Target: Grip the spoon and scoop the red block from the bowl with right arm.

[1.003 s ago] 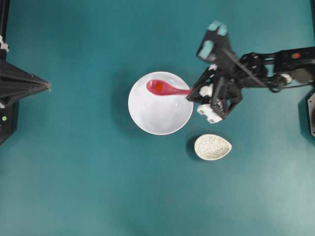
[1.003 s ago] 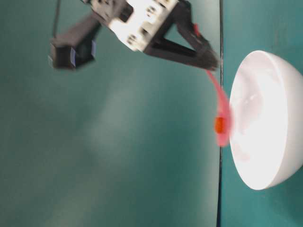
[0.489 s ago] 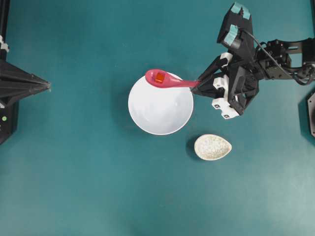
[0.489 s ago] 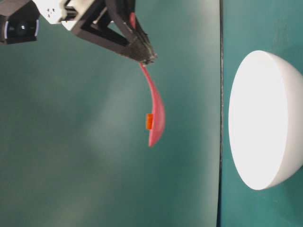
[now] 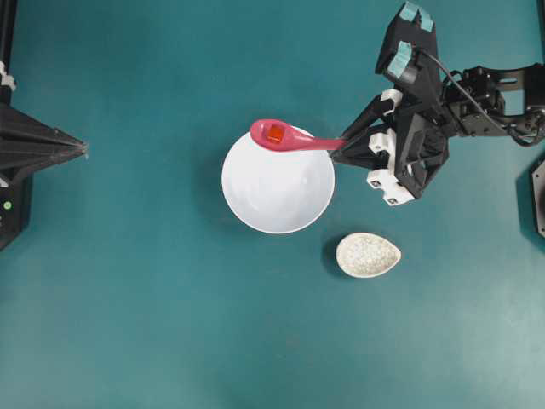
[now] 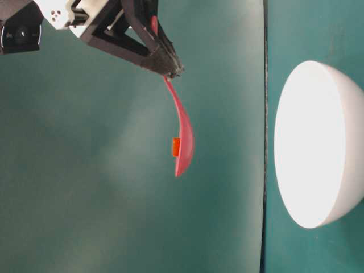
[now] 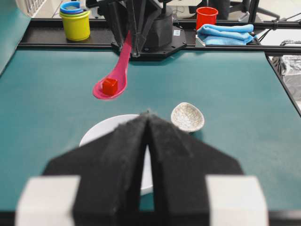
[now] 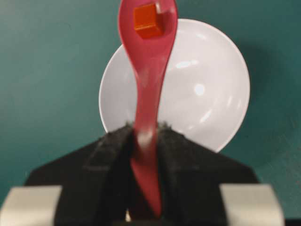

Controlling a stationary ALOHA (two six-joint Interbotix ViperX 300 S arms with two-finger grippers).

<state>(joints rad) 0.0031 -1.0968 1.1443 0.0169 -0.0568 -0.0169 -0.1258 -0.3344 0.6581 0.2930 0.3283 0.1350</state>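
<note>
My right gripper (image 5: 339, 149) is shut on the handle of the pink spoon (image 5: 306, 143), which it holds level in the air over the far rim of the white bowl (image 5: 278, 192). The small red block (image 5: 275, 134) sits in the spoon's scoop. From table level the spoon (image 6: 185, 128) and block (image 6: 176, 146) hang well clear of the bowl (image 6: 318, 142). In the right wrist view the handle (image 8: 146, 94) runs between the black fingers and the block (image 8: 147, 20) rests at the scoop's far end. My left gripper (image 7: 148, 114) is shut and empty at the table's left edge (image 5: 83, 149).
A speckled beige dish (image 5: 368, 254) lies on the teal table to the bowl's lower right. Beyond the table's far edge in the left wrist view stand stacked yellow cups (image 7: 75, 19), a red cup (image 7: 207, 15) and a folded blue cloth (image 7: 225, 33).
Over the last second the right gripper lifted the spoon, with the red block in it, up out of the bowl and toward the far rim. The left gripper stayed still.
</note>
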